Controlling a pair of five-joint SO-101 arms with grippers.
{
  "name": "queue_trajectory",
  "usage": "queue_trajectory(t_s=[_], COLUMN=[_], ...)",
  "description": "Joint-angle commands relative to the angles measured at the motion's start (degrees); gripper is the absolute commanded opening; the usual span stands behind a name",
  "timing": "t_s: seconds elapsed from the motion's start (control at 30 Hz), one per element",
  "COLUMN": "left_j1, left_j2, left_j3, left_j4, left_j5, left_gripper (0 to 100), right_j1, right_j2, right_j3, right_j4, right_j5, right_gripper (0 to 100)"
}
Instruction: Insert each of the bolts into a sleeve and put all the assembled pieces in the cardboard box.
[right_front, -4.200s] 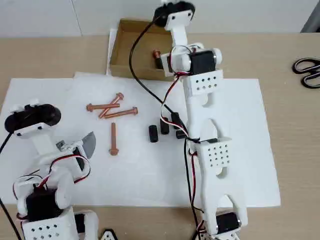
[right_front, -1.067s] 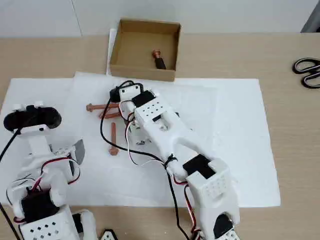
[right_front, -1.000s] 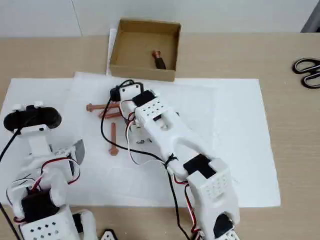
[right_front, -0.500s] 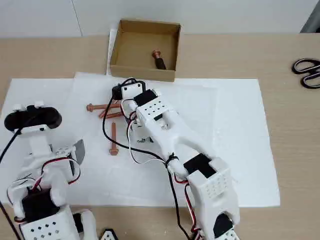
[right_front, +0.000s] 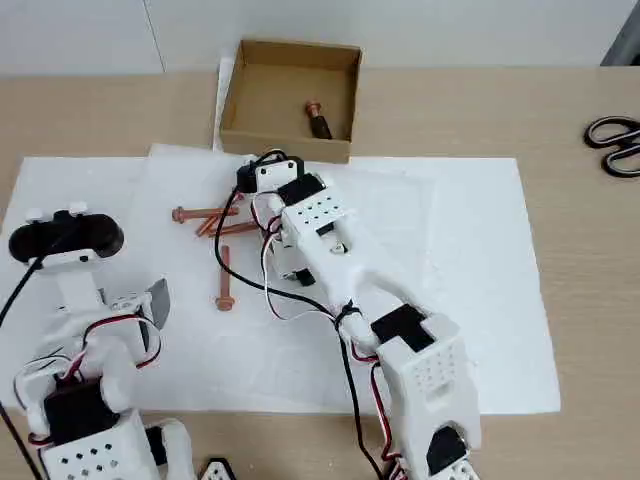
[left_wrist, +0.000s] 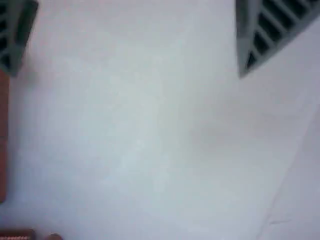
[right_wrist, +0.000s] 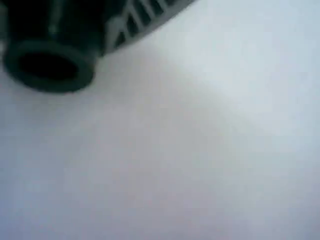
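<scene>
Right end effector (right_wrist: 70, 32) clamped on black sleeve (right_wrist: 47, 65), left end effector (left_wrist: 140, 35) wide open above paper (left_wrist: 150, 150)

High view overlooks the table (right_front: 100, 100) — wrist views face its white sheet (right_front: 480, 300) closely.

Black sleeve (right_wrist: 47, 65) over white paper (right_wrist: 190, 150)
Hollow round end turned toward the camera, touching the ribbed grey edge of the right gripper (right_wrist: 97, 27); soft shadow spread across the sheet beside it.
</scene>
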Motion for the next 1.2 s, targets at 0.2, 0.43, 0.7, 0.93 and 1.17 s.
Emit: queue_trajectory(t_s=[0.2,0.43,0.7,0.93,1.17], left_j1=[0.0,0.2,10.0,15.3,17.3], left_j2=[2.2,25.3,52.1,69.0,77.5], left_j3=[-7.7,-25.1,-37.5,-43.6,-43.6], left_j4=[3.5,5.5,5.4,5.0,4.9], left_j5=[-1.3,-2.4,-3.7,4.2,-0.6], left_gripper=[27,27,27,27,26], right_j1=[3.9,10.4,13.1,13.1,13.0], right_j2=[-14.9,-26.0,-26.9,-26.9,-26.9], right_j3=[-9.8,-9.3,0.0,4.0,4.0], right_j4=[13.4,13.5,13.6,13.6,13.7], right_j5=[7.1,22.9,24.4,24.3,24.1], right_gripper=[0.4,0.4,0.4,0.4,0.4])
